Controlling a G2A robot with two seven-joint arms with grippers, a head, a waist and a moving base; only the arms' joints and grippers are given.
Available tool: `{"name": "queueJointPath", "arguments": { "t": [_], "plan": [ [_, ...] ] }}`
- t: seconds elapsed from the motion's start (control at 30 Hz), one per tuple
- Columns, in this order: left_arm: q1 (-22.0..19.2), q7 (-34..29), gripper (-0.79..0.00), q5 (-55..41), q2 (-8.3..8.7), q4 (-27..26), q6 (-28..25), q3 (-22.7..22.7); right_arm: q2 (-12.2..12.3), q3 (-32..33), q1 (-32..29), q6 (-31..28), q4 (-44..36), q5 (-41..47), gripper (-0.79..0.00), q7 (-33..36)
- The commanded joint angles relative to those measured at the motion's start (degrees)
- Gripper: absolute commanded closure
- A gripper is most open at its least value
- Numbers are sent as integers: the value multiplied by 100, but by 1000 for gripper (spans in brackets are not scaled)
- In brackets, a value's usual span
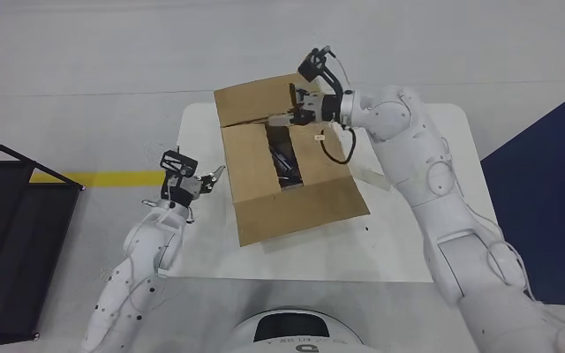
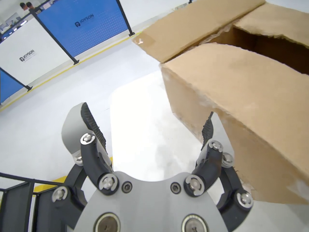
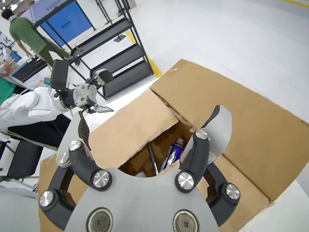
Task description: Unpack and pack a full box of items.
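Ribbed black rubber pads (image 2: 93,124) lined the curved metal fingers of the left hand (image 2: 147,112). It was spread wide and empty at the edge of the white counter (image 2: 135,126), just beside a side wall of the brown cardboard box (image 2: 241,92). The right hand (image 3: 149,113), also splayed wide and holding nothing, hovered above the box's far end, over the slot between its rough-edged top flaps (image 3: 135,126). Through that narrow gap showed dark items (image 1: 284,159) and a blue-and-white packet (image 3: 175,150). The box sat mid-counter.
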Motion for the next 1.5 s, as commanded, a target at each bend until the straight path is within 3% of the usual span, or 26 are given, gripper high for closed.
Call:
{"name": "queueJointPath", "arguments": {
  "t": [0.0,0.3,0.77,1.23,1.3,1.47],
  "plan": [
    [-130,-3,-785,53,-30,69,71,177,46,-5,-130,67,-220,51,-785,375],
    [-397,-8,-785,147,-118,270,366,461,39,-520,-165,369,-231,97,-785,954],
    [-182,182,-785,180,-154,371,562,408,-258,-1384,369,1139,1079,531,-785,1175],
    [99,432,-785,-85,-183,338,702,222,-605,-1445,773,657,1847,3192,-785,1708],
    [141,494,-785,-182,-184,349,734,137,-642,-1483,852,667,1865,3387,-696,1736],
    [261,685,-785,-610,-186,387,843,-180,-793,-1801,974,736,1785,3813,-720,1805]
  ]
}}
